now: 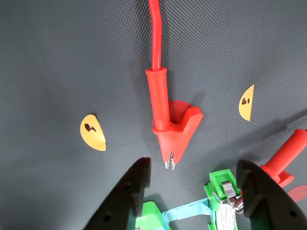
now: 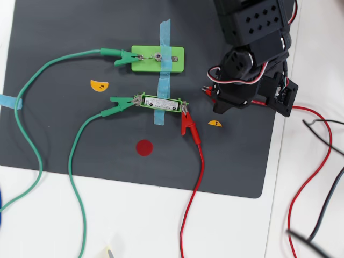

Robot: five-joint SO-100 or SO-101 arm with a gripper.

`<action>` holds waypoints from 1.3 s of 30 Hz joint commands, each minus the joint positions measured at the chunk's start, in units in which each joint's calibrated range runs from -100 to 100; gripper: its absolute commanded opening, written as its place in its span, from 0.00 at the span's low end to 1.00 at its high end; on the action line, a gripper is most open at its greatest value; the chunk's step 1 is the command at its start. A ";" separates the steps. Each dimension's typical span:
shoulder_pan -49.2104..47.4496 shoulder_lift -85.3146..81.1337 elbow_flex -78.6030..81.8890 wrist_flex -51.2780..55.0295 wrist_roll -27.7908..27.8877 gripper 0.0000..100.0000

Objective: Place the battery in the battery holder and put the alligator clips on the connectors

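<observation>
Red clip (image 1: 170, 120) between orange stickers (image 1: 92, 132)

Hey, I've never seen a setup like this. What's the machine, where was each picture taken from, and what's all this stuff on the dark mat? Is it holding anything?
The machine is a small robot arm on a table. One picture looks straight down from above. The other comes from a camera on the arm's wrist, so the two black prongs at the bottom are its gripper, which is open and holding nothing.

On the dark mat lies a narrow green battery holder with a white battery in it. A green alligator clip sits at one end and a red alligator clip at the other. A loose red clip lies just ahead of the gripper. The orange stickers look like mere markers.
</observation>
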State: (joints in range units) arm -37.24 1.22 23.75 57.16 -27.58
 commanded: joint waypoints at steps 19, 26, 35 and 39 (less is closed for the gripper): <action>0.67 -0.33 -0.49 0.06 -0.28 0.20; -0.25 1.62 -0.32 -0.20 -0.28 0.20; -2.29 6.46 -1.98 -0.81 -0.02 0.20; -2.29 7.05 -2.94 -0.72 0.08 0.20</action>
State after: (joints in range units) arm -38.88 8.70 23.39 56.91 -27.58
